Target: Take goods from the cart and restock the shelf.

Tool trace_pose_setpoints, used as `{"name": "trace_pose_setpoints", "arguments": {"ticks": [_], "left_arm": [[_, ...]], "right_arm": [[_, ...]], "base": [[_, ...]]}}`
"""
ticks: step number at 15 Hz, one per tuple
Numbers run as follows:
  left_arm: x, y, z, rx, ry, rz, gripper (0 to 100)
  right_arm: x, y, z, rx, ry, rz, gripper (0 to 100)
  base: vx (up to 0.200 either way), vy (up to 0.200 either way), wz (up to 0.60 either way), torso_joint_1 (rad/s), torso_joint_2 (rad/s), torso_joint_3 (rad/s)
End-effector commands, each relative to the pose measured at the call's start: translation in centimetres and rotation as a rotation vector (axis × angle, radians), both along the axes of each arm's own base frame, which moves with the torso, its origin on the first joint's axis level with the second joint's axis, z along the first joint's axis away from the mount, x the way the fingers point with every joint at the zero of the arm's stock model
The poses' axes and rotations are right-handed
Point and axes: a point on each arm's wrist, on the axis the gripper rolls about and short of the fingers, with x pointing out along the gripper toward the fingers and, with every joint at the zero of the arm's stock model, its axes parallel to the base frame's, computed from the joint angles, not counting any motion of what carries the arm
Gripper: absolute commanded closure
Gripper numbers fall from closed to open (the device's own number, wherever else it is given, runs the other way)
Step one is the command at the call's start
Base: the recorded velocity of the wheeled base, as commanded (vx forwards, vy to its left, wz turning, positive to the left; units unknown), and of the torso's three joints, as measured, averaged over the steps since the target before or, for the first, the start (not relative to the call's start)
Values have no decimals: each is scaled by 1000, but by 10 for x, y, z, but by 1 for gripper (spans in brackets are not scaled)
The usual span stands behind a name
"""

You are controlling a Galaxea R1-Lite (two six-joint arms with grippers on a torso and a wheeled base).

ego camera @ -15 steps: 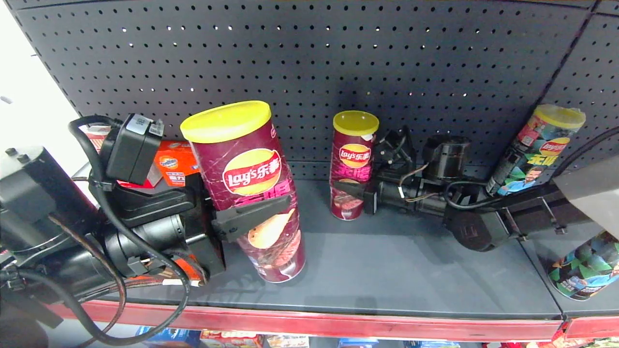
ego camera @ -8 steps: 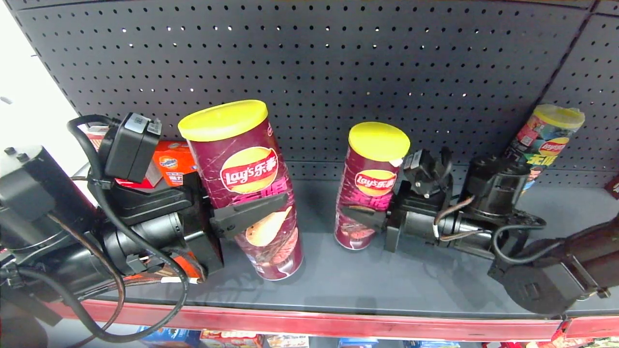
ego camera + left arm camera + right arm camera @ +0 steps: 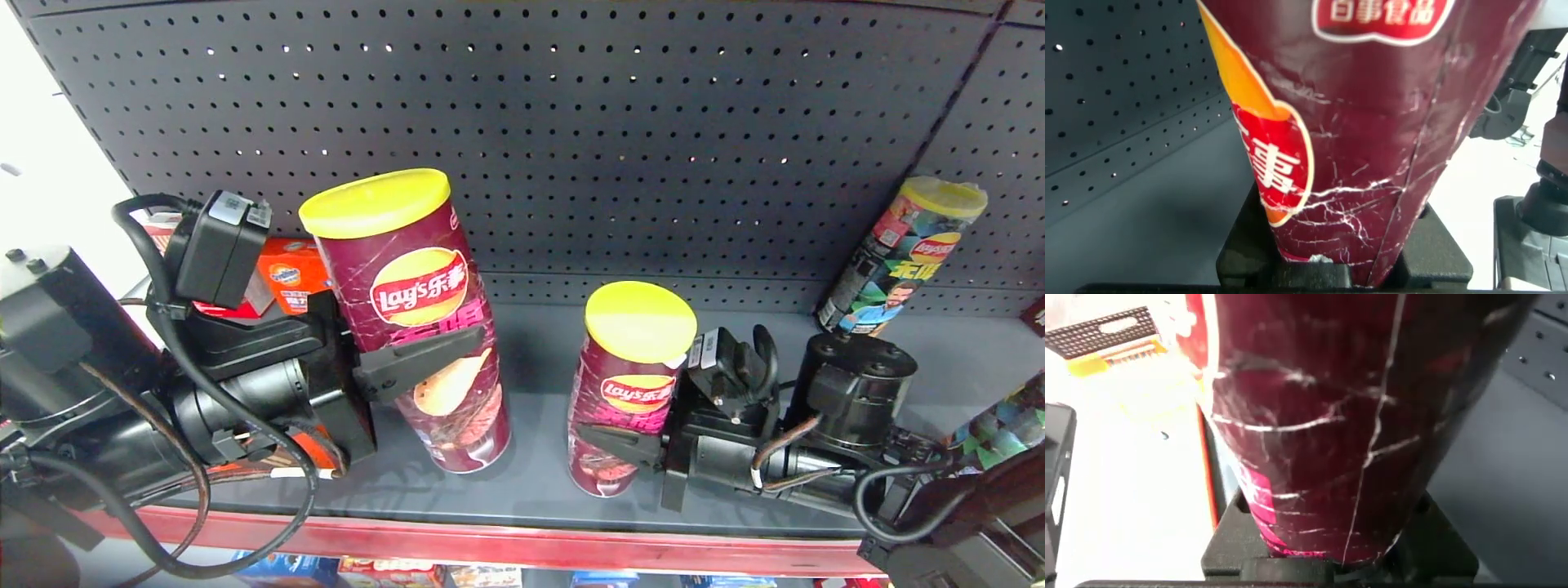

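Outward came my right gripper point(image 3: 630, 445), clamped on a yellow-lidded maroon cardboard tube point(image 3: 633, 392); with the red shelf lip point(image 3: 522, 545) near my jaws, releasing could topple it off.

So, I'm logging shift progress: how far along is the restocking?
Done: a multicoloured can stands at the back right of the shelf. In hand: the left gripper is shut on the left maroon can, the right gripper on the right maroon can, both over the shelf near its front. Left: release both; whether they rest on the board is unclear.

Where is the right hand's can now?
In head view, the right hand holds that can near the shelf's red front edge, right of the left hand's can.
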Motion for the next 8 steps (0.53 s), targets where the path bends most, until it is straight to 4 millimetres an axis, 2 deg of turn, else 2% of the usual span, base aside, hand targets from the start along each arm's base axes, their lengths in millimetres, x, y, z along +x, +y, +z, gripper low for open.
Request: {"name": "trace_pose_setpoints", "arguments": {"ticks": [1,6,7,8], "left_arm": [[0,0,0,0,0,-1,100],[0,0,0,0,0,-1,100],[0,0,0,0,0,-1,100],[0,0,0,0,0,-1,100]], "right_arm": [[5,-2,-6,-6,8,-8,100],[6,-5,-7,-13,-6,-6,100],[4,-6,-9,-21,-4,-4,0],[2,-7,-10,-28,-2,-3,0]], "base": [[0,0,0,0,0,0],[0,0,0,0,0,0],[0,0,0,0,0,0],[0,0,0,0,0,0]]}}
